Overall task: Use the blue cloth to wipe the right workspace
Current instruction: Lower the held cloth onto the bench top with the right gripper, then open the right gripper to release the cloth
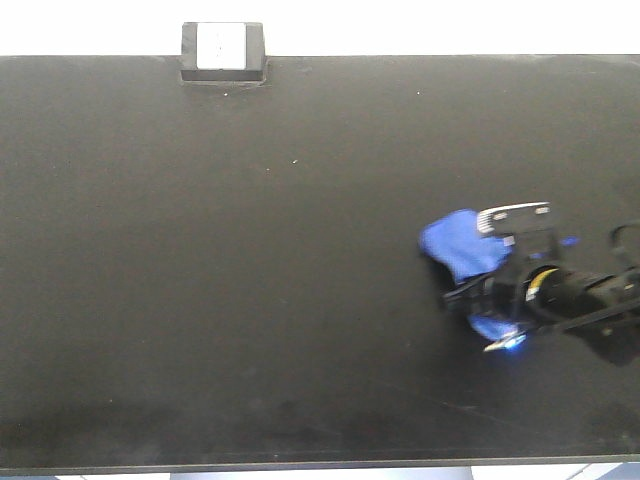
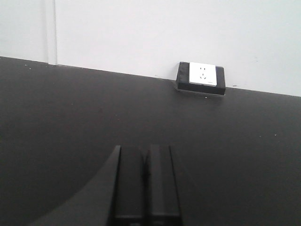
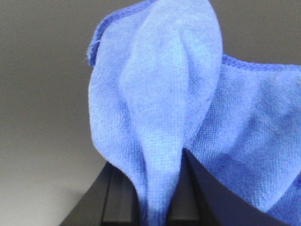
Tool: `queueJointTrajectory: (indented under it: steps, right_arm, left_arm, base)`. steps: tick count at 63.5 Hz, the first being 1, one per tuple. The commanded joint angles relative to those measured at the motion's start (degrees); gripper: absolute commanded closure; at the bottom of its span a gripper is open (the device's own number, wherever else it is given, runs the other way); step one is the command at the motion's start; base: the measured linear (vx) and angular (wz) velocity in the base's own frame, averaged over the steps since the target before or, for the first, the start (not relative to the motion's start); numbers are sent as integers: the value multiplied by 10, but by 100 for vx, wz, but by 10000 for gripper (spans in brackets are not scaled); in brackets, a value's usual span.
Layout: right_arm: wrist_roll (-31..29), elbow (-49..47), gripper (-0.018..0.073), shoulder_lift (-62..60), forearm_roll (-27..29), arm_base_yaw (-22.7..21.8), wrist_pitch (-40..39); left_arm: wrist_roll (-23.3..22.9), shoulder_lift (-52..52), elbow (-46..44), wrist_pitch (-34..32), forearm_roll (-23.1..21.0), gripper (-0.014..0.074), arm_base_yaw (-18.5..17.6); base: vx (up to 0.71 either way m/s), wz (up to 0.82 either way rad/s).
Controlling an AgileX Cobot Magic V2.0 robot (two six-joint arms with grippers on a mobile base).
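Front view shows you the right claw (image 1: pixel 497 290) low over the worktop (image 1: pixel 250 250), toward its right side, with the cloth (image 1: pixel 460 243) bunched at its tip and spilling out to the left and a little under the arm. Your right wrist view settles the grip: a fold of cloth (image 3: pixel 160 122) rises from between the 2 jaws, so that claw is clamped on it, with the rest draped loose to the right. The cloth looks to be touching the worktop, though you cannot confirm that from overhead.

Your left claw (image 2: pixel 146 183) hangs above bare worktop with its 2 jaws pressed together and nothing between them. It faces the socket box (image 2: pixel 201 76) at the back edge, against the wall.

Expect the cloth to handle as soft, light and limp. It will fold and drag behind the claw rather than push ahead of it, so a pulling stroke should spread it better. The present hold on a pinched fold seems sound; a grip on 1 thin edge would likely slip. Most of the worktop lies left of the cloth, so plenty probably remains to wipe.
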Motion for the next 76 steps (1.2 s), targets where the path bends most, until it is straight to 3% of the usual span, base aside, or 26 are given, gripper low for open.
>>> queueJointTrajectory:
  steps: [1,14,32,40,65,76]
  right_arm:
    - [-4,-7,541,-30,-5,24,-15]
    - [-4,-7,442,-87,-5,26,-16]
    - [-4,-7,92,-137,-2,26,11]
    - [-3,-7,-9,-150,0,26,26]
    - [-1,-7,-23,-379,2,26,229]
    - [-1,-7,-23,-462,2,26,271]
  left_arm:
    - [-5,-9,18,-48,-4,602,0]
    - [-5,-9,18,-48,-4,602,0]
    - [-5,-9,18,-48,-4,602,0]
    - [-5,-9,18,-48,-4,602,0]
    - [-5,-9,18,-48,-4,602,0]
    - [-5,-9,18,-48,-4,602,0]
  base:
    - [0,0]
    - [0,0]
    - [0,0]
    - [0,0]
    - [0,0]
    - [0,0]
